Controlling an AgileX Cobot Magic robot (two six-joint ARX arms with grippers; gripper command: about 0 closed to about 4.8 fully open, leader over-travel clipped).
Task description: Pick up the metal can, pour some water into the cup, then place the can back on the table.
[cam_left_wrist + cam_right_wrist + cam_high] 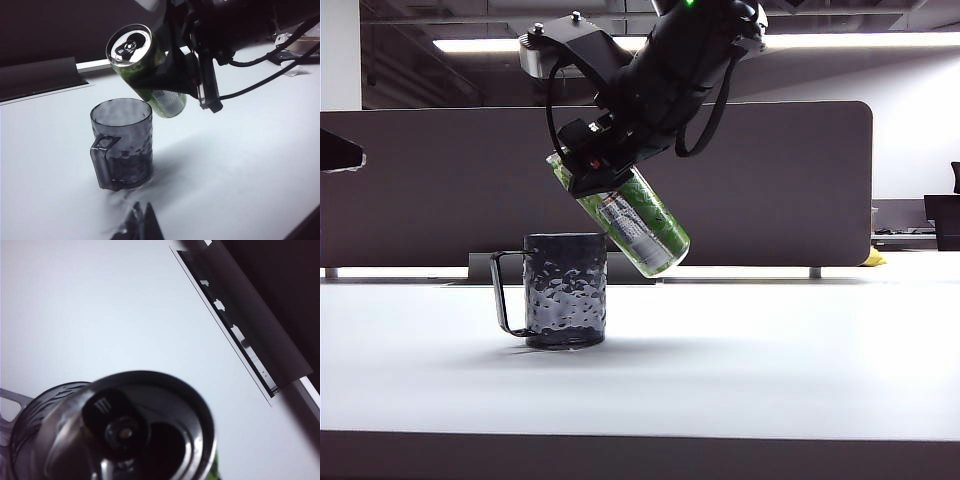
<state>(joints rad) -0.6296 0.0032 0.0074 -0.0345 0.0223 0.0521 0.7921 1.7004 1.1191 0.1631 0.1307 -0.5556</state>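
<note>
The green metal can point(632, 222) hangs tilted over the cup, its silver top point(129, 45) up and towards the left, its base lower on the right. My right gripper point(605, 170) is shut on the can's upper body. The dark dimpled cup point(566, 290) stands upright on the white table point(770, 360), handle to the left, with the can just above its right rim. No water shows between the can and the cup. In the right wrist view the can top point(145, 430) fills the near field, with the cup point(27, 420) behind it. My left gripper point(142, 220) is shut, empty, over the table short of the cup point(121, 145).
A dark grey divider panel point(770, 180) backs the table, and its flat foot point(250, 325) lies along the far edge. The right arm's cables point(260, 75) hang beside the can. A yellow item point(873, 258) and dark furniture point(945, 220) sit beyond the table at the right.
</note>
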